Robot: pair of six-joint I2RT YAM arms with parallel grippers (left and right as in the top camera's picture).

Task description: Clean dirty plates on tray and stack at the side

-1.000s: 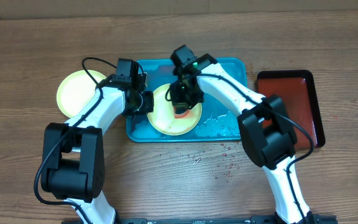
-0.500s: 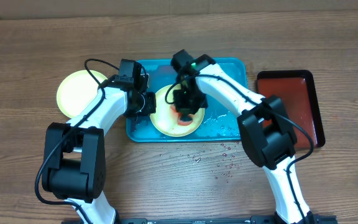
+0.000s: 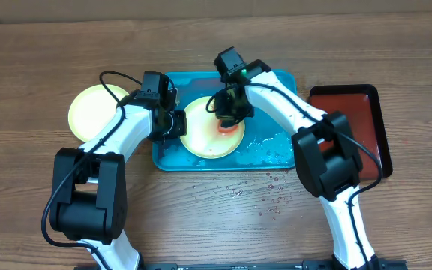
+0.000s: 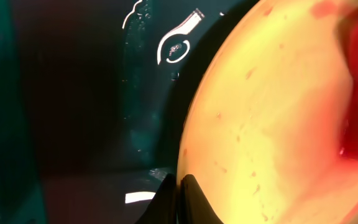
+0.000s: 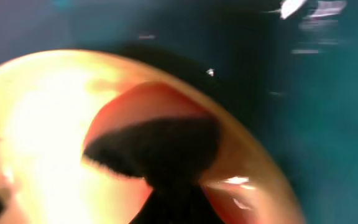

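Note:
A pale yellow-green plate [image 3: 201, 141] lies in the turquoise tray [image 3: 276, 82], left of its middle. My left gripper [image 3: 177, 124] is shut on the plate's left rim; the left wrist view shows the jaws [image 4: 180, 194] pinching the rim of the plate [image 4: 278, 124], which has small red specks. My right gripper [image 3: 229, 118] is shut on a red sponge [image 3: 227, 128] pressed on the plate's far right part, also in the right wrist view [image 5: 166, 106]. A second yellow-green plate [image 3: 94, 112] lies on the table left of the tray. The pale blue-white plate is out of view.
White foam and water [image 3: 265, 150] cover the tray's front right part. A dark red, black-rimmed tray [image 3: 351, 120] lies on the table to the right. Water drops [image 3: 272, 199] dot the table in front of the tray.
My right gripper has moved the sponge from the plate's near middle up to its far right part. My left gripper has kept hold of the rim.

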